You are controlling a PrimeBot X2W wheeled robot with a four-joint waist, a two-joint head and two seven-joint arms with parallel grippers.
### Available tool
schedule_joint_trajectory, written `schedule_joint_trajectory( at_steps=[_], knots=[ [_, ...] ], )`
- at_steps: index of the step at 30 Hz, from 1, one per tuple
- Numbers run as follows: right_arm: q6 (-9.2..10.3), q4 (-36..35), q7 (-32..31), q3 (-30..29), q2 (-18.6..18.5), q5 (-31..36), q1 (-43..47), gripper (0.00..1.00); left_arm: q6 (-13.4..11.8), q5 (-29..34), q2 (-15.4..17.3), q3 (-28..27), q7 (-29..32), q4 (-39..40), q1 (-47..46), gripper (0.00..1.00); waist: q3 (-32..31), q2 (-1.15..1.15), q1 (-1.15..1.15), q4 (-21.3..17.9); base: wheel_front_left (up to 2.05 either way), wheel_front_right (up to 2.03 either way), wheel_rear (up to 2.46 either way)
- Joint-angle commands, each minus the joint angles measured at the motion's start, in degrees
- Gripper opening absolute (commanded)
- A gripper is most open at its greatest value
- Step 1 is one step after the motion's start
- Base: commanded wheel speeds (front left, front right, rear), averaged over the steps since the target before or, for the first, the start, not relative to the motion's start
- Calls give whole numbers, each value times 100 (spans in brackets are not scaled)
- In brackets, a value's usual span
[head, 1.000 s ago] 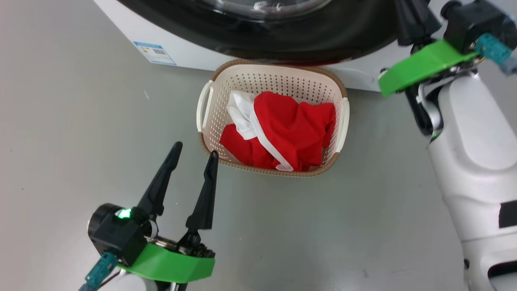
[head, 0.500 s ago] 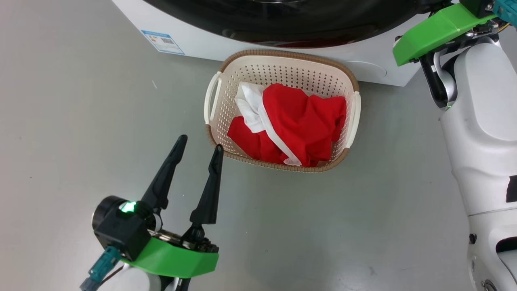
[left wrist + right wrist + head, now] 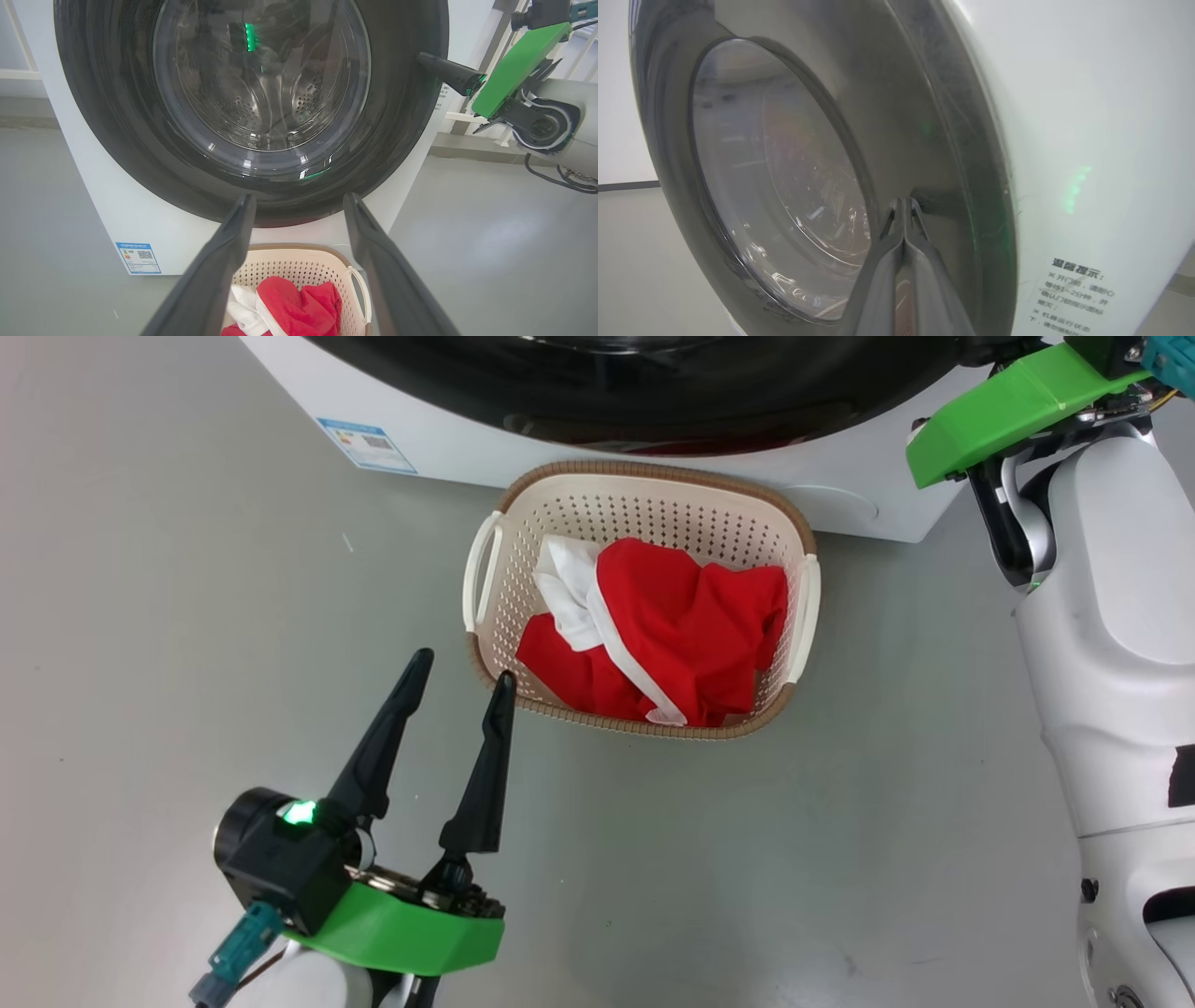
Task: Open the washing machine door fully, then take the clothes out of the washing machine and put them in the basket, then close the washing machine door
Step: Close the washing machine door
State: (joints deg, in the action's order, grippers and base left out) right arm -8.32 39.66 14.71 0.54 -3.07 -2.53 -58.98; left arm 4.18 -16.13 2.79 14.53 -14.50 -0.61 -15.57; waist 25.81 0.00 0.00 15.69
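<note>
The washing machine stands at the top of the head view. Its door, black-rimmed with a glass window, lies flat against the white front. Through the glass, the steel drum holds no fabric that I can make out. The basket sits on the floor just before the machine, with the red and white clothes bundled inside. My left gripper hangs open and holds nothing, by the basket's near-left corner. My right gripper is shut, its tips against the door's black rim on the right side.
A blue label sits low on the machine's front, left of the basket. My right arm's pale forearm takes up the right edge of the head view. Grey floor spreads to the left and in front of the basket.
The head camera has shifted, so the whole picture slid. Against the machine, my right wrist has moved a little up and toward it. The left gripper stays open in place.
</note>
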Motion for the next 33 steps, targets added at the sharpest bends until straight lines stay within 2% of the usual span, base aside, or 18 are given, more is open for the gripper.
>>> schedule_joint_trajectory(
  at_steps=[1,4,5,6,7,8,9,15,24,28,33],
  knots=[
    [83,-222,29,-57,-9,-76,-77,0,64,35,67,-217,-50,94,-54,100,-37,0,0,-24,0,0,0],
    [83,-280,29,53,0,-199,106,0,57,13,61,-266,-50,51,-16,100,-122,0,0,-92,0,0,0],
    [83,-325,29,106,4,-243,179,13,63,-21,58,-281,-50,47,-4,100,-149,0,0,-120,0,0,0],
    [83,-376,29,158,7,-282,259,38,75,-72,55,-290,-50,44,5,100,-175,0,0,-149,0,0,0],
    [83,-438,29,222,10,-324,350,69,86,-125,52,-301,-50,45,14,100,-209,0,0,-183,0,0,0],
    [83,-499,29,284,13,-383,445,93,97,-170,49,-308,-50,46,22,100,-243,0,0,-214,0,0,0],
    [83,-558,29,340,14,-430,540,100,103,-199,47,-316,-50,43,30,100,-281,0,0,-246,0,0,0],
    [83,-983,29,771,18,-730,1077,100,80,-328,37,-443,-50,52,94,100,-497,0,0,-477,0,0,0],
    [83,-1681,29,969,18,-1073,1933,100,-68,-347,28,-720,-50,165,234,100,-886,0,0,-841,0,0,0],
    [83,-1933,29,1040,19,-940,2540,100,-141,-259,23,-855,-50,150,357,100,-1165,0,0,-964,0,0,0],
    [83,-2181,29,864,19,-828,3154,100,-167,-201,20,-984,-50,64,519,100,-1441,0,0,-1054,0,0,0]
  ],
)
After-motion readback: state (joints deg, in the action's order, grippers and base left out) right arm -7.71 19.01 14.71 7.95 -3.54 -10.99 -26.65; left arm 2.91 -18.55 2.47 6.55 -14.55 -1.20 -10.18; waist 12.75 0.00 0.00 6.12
